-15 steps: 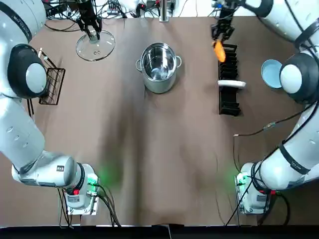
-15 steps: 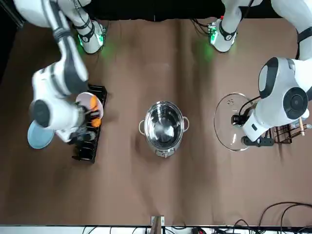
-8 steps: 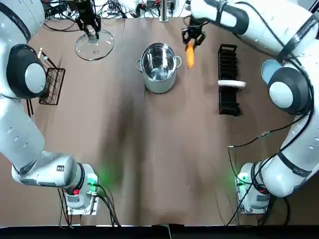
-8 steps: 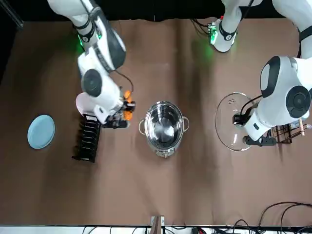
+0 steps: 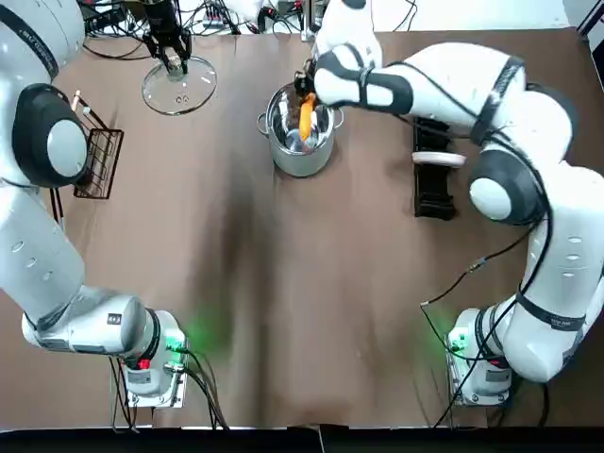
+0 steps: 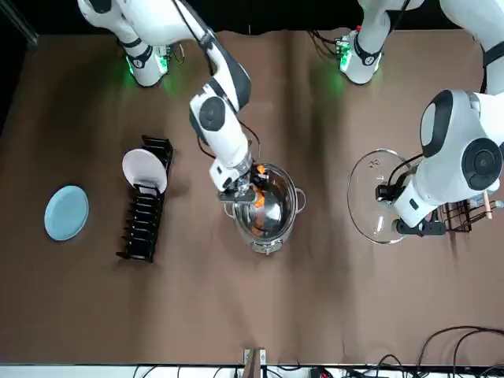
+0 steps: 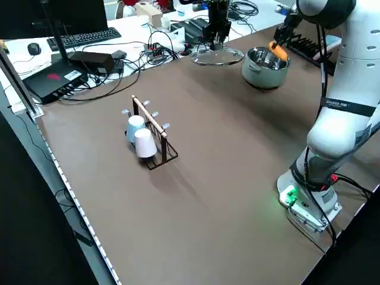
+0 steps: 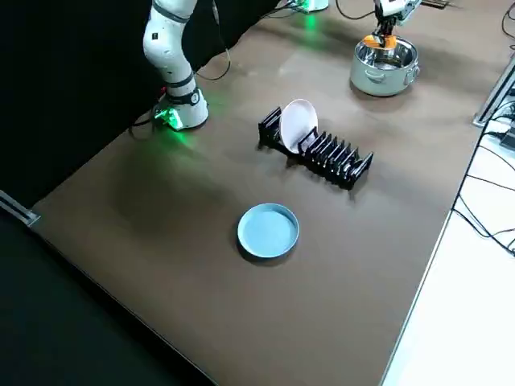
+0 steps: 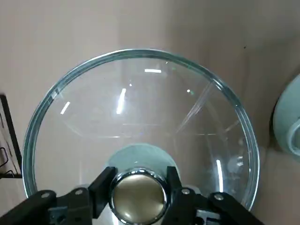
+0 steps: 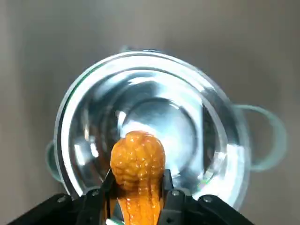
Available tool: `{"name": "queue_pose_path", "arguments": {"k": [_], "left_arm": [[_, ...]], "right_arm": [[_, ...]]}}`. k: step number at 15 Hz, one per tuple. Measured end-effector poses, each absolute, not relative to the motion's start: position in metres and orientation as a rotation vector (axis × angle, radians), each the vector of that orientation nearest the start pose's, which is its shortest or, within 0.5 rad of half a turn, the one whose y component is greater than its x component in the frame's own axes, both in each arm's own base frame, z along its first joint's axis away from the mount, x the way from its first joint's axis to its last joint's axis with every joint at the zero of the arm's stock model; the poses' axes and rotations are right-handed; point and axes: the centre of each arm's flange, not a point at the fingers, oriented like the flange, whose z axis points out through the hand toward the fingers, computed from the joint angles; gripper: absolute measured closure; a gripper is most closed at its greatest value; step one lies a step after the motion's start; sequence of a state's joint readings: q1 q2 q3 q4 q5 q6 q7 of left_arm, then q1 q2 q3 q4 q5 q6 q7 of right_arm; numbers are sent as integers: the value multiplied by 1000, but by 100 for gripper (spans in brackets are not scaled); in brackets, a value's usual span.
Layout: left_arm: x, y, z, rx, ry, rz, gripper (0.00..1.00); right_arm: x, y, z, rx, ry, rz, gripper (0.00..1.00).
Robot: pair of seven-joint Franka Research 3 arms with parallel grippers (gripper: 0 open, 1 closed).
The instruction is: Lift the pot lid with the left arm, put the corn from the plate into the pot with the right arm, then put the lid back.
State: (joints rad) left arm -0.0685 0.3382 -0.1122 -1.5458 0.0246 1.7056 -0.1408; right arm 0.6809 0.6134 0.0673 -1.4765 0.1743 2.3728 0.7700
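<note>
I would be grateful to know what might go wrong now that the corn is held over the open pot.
The right claw holds the corn roughly over the middle of the pot; if released nearer one side, it may strike the rim and bounce out. The left claw grips the glass lid only by its small knob, so it might slip or tilt.

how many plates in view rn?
2. A white plate stands upright in the black dish rack. A blue plate lies flat on the table, on the robot's right of the rack. No others show in any view.
</note>
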Motion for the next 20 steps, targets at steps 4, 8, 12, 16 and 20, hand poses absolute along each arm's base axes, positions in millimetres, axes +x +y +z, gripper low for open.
{"name": "queue_pose_path", "arguments": {"k": [4,8,12,16,20], "left_arm": [[632,-106,446,-3115,71,272,49],[625,-108,462,-3115,78,259,49],[619,-110,477,-3115,87,246,49],[617,-116,481,-3115,65,240,49],[613,-131,478,-3114,47,250,49]], "right_arm": [[536,521,310,-2784,192,-160,59],[537,525,270,-2789,195,-178,59],[537,522,251,-2819,181,-175,59],[536,528,251,-2797,171,-207,48],[532,535,255,-2791,153,-214,30]]}}
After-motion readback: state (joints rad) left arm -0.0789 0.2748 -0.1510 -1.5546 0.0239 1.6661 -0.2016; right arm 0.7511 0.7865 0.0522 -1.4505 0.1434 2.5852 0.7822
